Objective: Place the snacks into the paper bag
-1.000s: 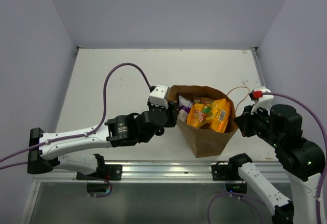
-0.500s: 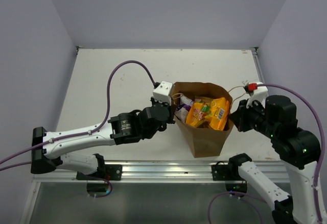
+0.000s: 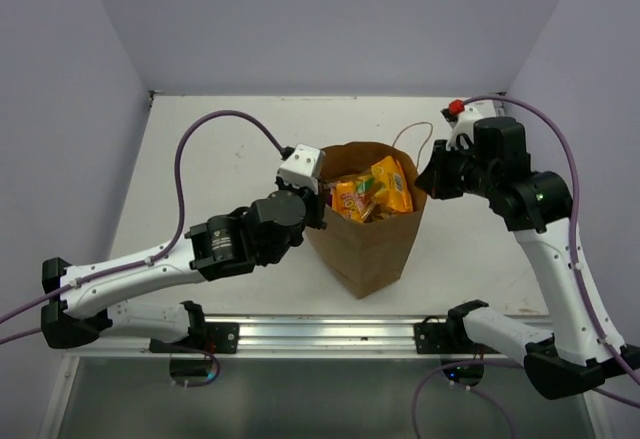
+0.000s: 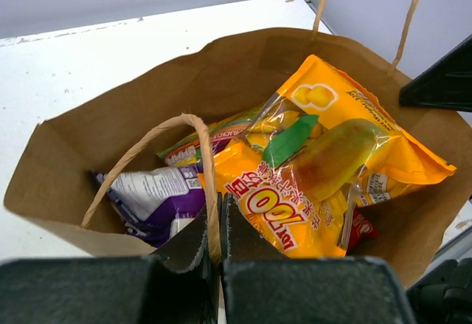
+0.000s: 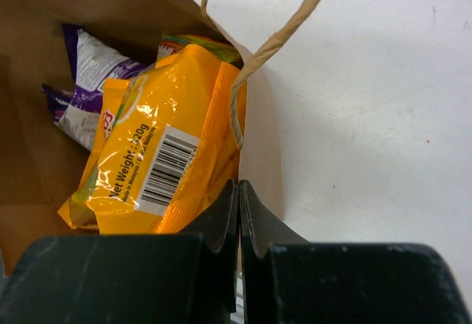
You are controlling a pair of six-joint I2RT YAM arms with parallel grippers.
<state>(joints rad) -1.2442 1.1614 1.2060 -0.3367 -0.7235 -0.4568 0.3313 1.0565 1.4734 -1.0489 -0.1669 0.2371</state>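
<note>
The snacks (image 3: 370,191) are sitting inside the bag (image 3: 365,254) at the centre of the top view. The orange packets (image 4: 324,162) are poking up to the mouth, and a purple packet (image 4: 151,198) is lying lower, at the left of my left wrist view.

My left claw (image 4: 214,224) is clenching the near handle (image 4: 195,128) at the bottom centre of that view, with the twine pinched between the tips. My right claw (image 5: 238,191) is closing tip to tip at the rim just under the far handle (image 5: 280,40). As far as I can tell, it is gripping the paper edge there.

The bag is looking tilted in the top view, and this is what is worrying me:

- **Uneven pull:** if I am pulling harder on one side, the mouth is going to tip and the top orange packet could slide out onto the table (image 3: 220,149).
- **Thin twine:** a jerk could rip the near handle from the paper.
- **Claws drifting apart:** that could tear the rim where my right claw is biting.
</note>
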